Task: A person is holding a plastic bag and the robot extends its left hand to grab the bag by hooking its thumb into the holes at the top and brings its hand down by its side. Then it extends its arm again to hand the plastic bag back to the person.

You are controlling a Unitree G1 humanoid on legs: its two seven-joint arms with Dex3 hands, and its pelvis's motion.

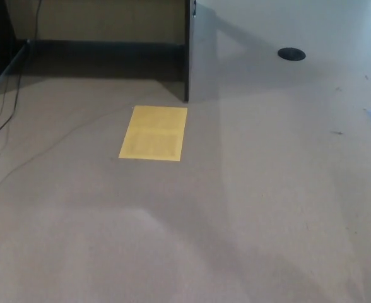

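Observation:
Neither of my hands shows in the head view, and no arm reaches into the picture. No plastic bag and no person appear here. The view looks down on a bare grey-brown floor [248, 214].
A yellow rectangular sheet [154, 133] lies flat on the floor left of centre. Behind it stands a dark vertical panel edge [187, 50] with a dark baseboard [103, 47]. A black round disc [291, 54] sits at the upper right. A thin cable [9, 107] trails at far left.

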